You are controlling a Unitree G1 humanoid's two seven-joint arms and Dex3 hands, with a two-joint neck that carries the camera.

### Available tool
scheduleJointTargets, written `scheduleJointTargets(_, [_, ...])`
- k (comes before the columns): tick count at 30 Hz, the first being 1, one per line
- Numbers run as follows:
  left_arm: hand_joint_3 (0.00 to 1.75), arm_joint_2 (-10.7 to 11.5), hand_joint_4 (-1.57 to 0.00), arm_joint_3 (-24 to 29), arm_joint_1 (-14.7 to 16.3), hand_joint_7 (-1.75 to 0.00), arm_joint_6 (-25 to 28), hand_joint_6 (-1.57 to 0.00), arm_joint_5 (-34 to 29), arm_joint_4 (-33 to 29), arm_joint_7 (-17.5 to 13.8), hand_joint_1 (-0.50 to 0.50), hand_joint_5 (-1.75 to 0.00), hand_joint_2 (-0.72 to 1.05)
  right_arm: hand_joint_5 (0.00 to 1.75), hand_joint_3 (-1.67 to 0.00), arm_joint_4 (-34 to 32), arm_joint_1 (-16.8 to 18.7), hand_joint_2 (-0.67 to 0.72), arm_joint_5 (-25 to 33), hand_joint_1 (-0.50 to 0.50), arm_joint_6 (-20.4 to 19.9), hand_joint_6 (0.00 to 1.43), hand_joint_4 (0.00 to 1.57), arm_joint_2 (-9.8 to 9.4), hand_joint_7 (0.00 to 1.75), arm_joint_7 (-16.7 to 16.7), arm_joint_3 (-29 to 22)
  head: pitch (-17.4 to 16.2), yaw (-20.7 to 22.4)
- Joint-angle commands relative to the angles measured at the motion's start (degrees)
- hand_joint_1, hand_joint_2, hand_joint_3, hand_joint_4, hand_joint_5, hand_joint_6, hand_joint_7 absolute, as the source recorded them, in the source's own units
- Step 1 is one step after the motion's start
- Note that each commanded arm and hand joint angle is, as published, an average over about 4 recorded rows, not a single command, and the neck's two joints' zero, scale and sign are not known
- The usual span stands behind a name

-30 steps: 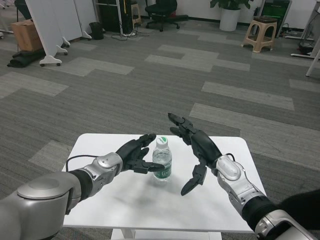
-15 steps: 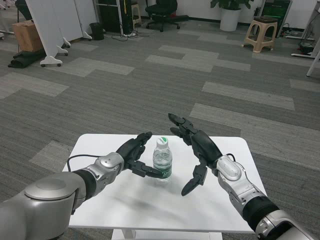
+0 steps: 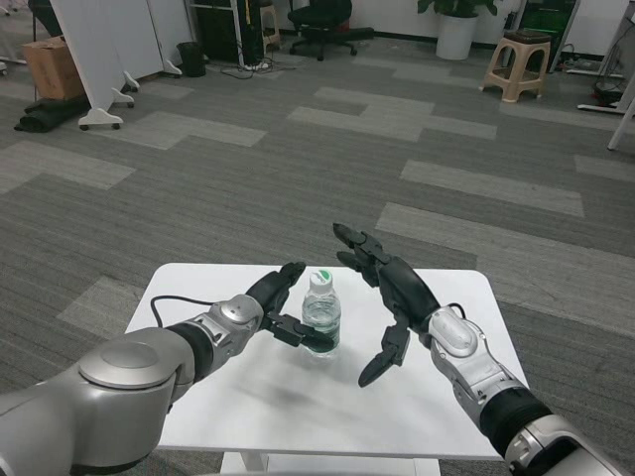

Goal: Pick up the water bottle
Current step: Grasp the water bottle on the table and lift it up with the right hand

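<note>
White tabletop (image 3: 248,397) fills the near part of my head view, 1 small table on grey patterned carpet (image 3: 298,169). On it I count 1 water bottle (image 3: 320,315), clear with a white cap and a green label, standing upright near the table's middle. I have 2 hands in view. My left hand (image 3: 270,309) is at the bottle from the left: its lower fingers (image 3: 303,334) wrap across the front of the bottle's base and touch it, while an upper finger points past the cap on the far left side. I cannot tell whether that grasp is fully closed, and the bottle is on the table. My right hand (image 3: 389,297) is just right of the bottle, apart from it, fingers spread wide and holding nothing. 1 black cable (image 3: 164,303) runs by the left forearm. Farther off I see 1 cardboard box (image 3: 52,67), 1 black office chair (image 3: 319,22), 1 beige stool (image 3: 514,63) and 1 white planter (image 3: 456,36).
</note>
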Motion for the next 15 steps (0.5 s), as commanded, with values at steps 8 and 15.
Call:
scheduleJointTargets(8, [0.09, 0.2, 0.0, -3.8, -1.3, 0.0, 0.8, 0.0, -0.9, -1.2, 0.2, 0.5, 0.0, 0.16, 0.39, -0.48, -0.3, -0.7, 0.6, 0.3, -0.08, 0.2, 0.0, 0.0, -0.2, 0.07, -0.1, 0.9, -0.9, -1.2])
scheduleJointTargets(15, [0.09, 0.0, 0.0, -5.2, -1.3, 0.0, 0.9, 0.0, -1.8, -1.1, 1.2, 0.5, 0.0, 0.16, 0.39, -0.48, -0.7, -0.8, 0.6, 0.3, -0.08, 0.2, 0.0, 0.0, -0.37, 0.07, 0.0, 1.4, -3.3, -3.3])
